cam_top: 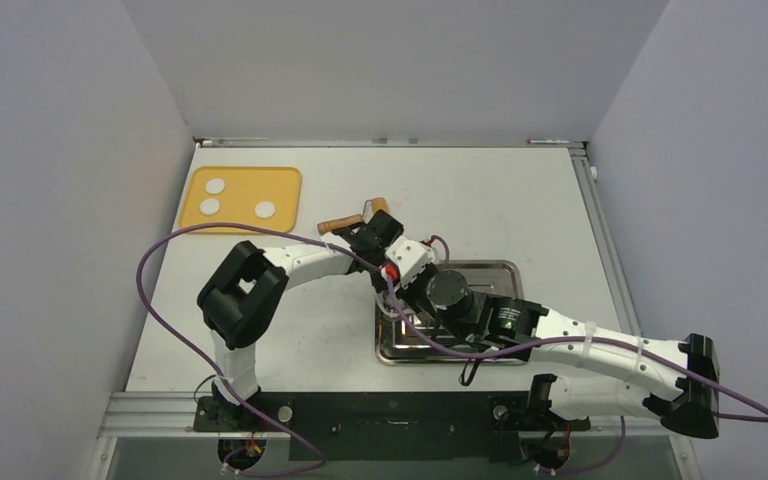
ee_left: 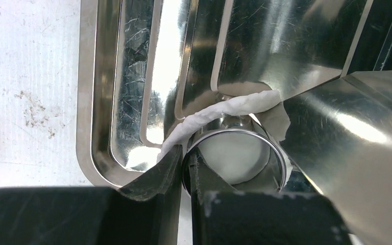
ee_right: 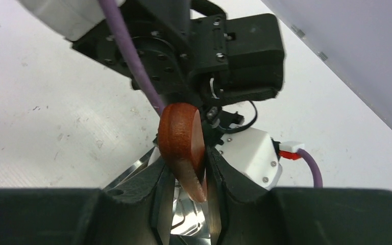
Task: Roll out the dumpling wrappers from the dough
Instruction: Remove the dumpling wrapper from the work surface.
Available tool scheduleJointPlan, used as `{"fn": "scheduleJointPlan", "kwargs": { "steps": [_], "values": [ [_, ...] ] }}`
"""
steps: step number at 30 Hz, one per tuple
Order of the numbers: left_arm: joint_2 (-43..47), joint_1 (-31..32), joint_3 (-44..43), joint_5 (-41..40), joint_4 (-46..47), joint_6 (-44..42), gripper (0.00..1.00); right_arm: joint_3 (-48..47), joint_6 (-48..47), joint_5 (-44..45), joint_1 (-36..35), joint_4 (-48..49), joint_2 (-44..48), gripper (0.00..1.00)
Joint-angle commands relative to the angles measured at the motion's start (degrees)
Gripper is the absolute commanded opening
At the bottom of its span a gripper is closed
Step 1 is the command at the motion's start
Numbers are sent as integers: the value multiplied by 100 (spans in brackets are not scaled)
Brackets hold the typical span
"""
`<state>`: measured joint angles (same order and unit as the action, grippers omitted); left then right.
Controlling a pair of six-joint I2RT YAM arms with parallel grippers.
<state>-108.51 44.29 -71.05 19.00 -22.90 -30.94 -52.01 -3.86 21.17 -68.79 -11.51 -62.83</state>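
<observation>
My left gripper (ee_left: 184,159) is shut on the wall of a shiny metal ring (ee_left: 282,159) that stands in the steel tray (ee_left: 94,127). Inside the ring lies a flat white round dumpling wrapper (ee_left: 235,155). A ragged strip of white dough (ee_left: 219,109) curls around the ring's far side. My right gripper (ee_right: 186,204) is shut on the brown wooden handle (ee_right: 181,138) of a scraper. Its wide metal blade (ee_left: 347,138) rests beside the ring. Three round dough pieces (cam_top: 216,185) sit on the yellow tray (cam_top: 285,180) at the far left.
A wooden rolling pin (cam_top: 338,224) lies on the table behind the left arm, partly hidden by it. Both arms crowd over the steel tray (cam_top: 500,268) near the table's middle. The left arm's wrist (ee_right: 224,46) hangs close in front of the right gripper.
</observation>
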Motion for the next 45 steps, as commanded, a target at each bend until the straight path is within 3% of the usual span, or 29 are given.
{"fn": "scheduleJointPlan", "kwargs": {
  "steps": [1, 7, 17, 23, 33, 40, 45],
  "values": [
    [86, 165, -80, 238, -257, -259, 5, 376, 460, 124, 452, 101, 445, 8],
    [-3, 122, -660, 506, -716, -202, 0, 472, 484, -166, 733, 697, 659, 8],
    [23, -118, -1058, 841, -1365, -288, 0, 37, 490, 22, 1084, 129, 601, 8],
    [-109, -632, -1555, 2039, -1951, -119, 0, -141, 790, -215, 1487, -61, 522, 8],
    [325, -703, -1494, 2227, -2076, -197, 0, -50, 1149, -577, 2288, 59, 611, 8],
    [545, -696, -1847, 2039, -2394, -233, 0, 208, 2240, -621, 3597, 172, 949, 8],
    [939, -436, -1812, 1232, -2213, -290, 0, 914, 3043, -2332, 4941, 1100, 1328, 8]
  ]
}}
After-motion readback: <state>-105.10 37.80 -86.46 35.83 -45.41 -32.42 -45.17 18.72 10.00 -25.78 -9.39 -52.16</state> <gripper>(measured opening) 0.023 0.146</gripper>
